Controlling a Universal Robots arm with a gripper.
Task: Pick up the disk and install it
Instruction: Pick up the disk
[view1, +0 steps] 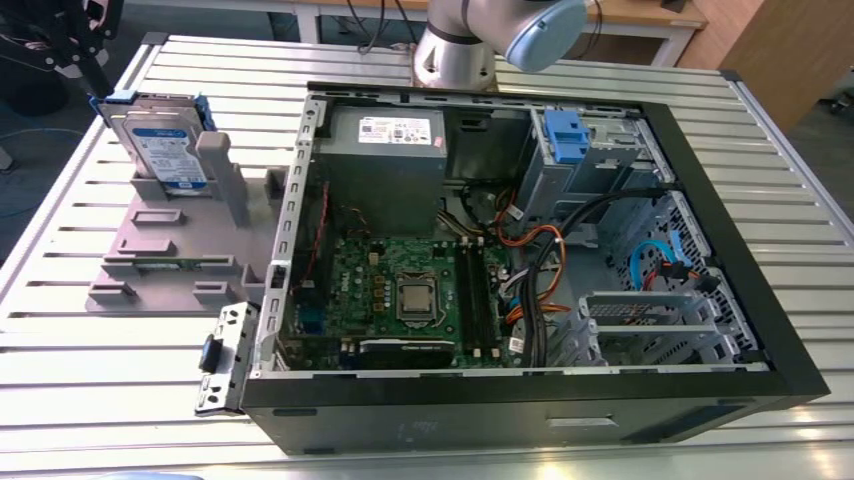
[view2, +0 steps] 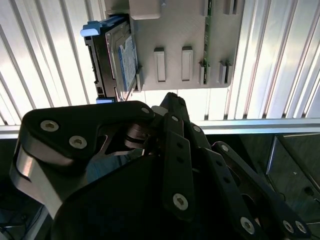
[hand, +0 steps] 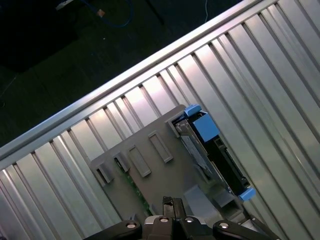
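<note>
approach step: my black gripper (hand: 172, 201), jaws together and empty, hovers near the upright silver blue-framed disk (view1: 160, 145); grasping needs them parted.

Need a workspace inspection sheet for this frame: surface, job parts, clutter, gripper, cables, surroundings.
Surface: ribbed aluminium table, carrying grey plastic fixture and open black computer case.
Job's things: silver hard disk in blue bracket, upright in fixture, not yet picked.
Clutter: bare blue plastic clip in case bay.
Gripper: black gripper near fixture, apart from disk.
Cables: orange-black bundle, blue cable inside case.
Surroundings: wooden cabinet beyond table.
</note>
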